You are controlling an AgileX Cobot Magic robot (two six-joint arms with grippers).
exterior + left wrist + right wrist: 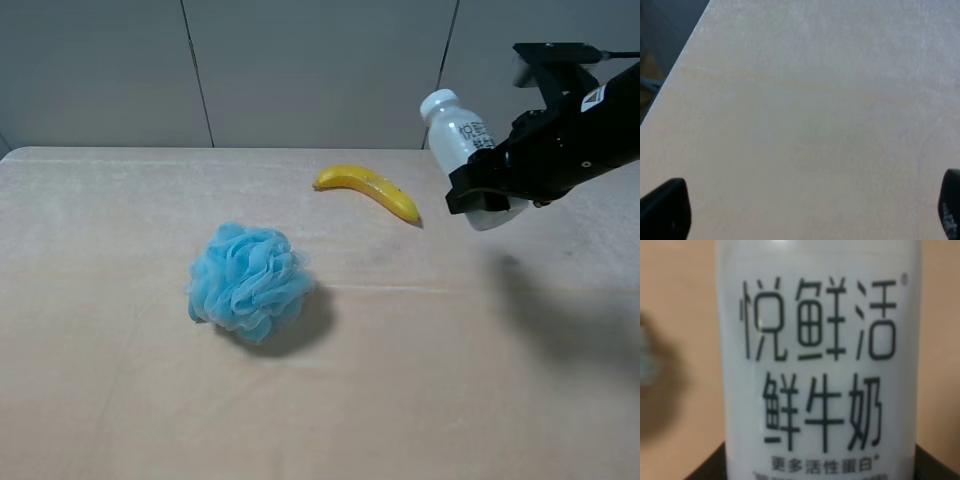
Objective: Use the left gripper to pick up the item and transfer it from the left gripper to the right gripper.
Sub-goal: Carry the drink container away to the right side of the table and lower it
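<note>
Exterior high view shows the bottle [460,135] off the counter [120,400], up at the right side and gripped low on its body by the right pincer [490,185], whose black jaws close on it just above the base. Right wrist view agrees: the bottle's white label with its black characters fills nearly the whole picture, and dark jaw edges show at either side of its lower part. Left wrist view shows the left pincer [807,210] with its two black tips wide apart and nothing between them, only bare counter beyond; this arm does not appear in the exterior high view at all. Judging by that, both the pick-up and the handover look done, since the bottle sits in the right pincer alone and the left is empty, and the task sentence asks for nothing further. The bottle's long axis is tilted rather than upright: the white cap points up and towards the back wall, leaning to the left of the exterior high view, while the base sits lower and further right. The banana [368,190] and the blue mesh puff [248,280] lie on the counter, well apart from the bottle.
</note>
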